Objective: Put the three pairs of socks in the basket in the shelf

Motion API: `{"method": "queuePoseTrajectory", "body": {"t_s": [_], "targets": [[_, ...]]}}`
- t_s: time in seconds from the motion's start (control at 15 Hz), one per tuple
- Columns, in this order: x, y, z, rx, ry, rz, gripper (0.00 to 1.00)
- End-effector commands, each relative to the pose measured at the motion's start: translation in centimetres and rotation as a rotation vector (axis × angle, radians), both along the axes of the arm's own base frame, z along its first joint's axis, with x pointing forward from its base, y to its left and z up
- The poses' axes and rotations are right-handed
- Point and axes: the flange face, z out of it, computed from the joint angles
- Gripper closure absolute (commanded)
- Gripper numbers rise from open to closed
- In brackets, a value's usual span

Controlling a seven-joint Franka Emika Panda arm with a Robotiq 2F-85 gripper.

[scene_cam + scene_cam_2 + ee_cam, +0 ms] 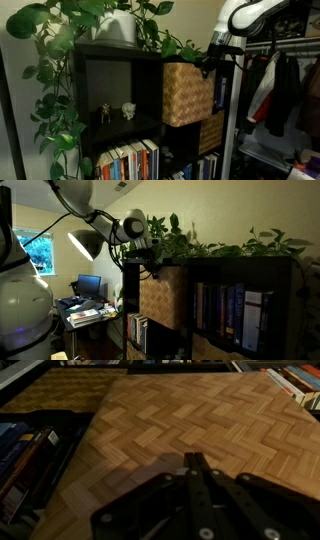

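Your end effector (195,462), clenched on nothing visible, hangs at the basket's (180,415) woven face in the shelf (100,60). No socks show; the next move likely calls for pushing the basket further into the shelf.

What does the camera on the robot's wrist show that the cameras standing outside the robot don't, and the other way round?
Only the wrist view: the herringbone weave of the basket up close, with the gripper shut in front of it.
Only the exterior views: the whole black shelf, the leafy plant on top, small figurines, hanging clothes, and in an exterior view a monitor on a desk.
Shared: the basket, the gripper at it, and books beside it.
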Motion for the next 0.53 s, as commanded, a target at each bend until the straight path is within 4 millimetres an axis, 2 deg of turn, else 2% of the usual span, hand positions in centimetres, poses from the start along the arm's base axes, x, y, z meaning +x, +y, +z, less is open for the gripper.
{"method": "queuePoseTrajectory", "body": {"t_s": [0.0, 0.47], "targets": [[2.0, -1.2, 0.0, 0.023, -0.045, -0.02, 0.95], [4.7, -1.1, 0.7, 0.069, -0.079, -0.03, 0.95]]}}
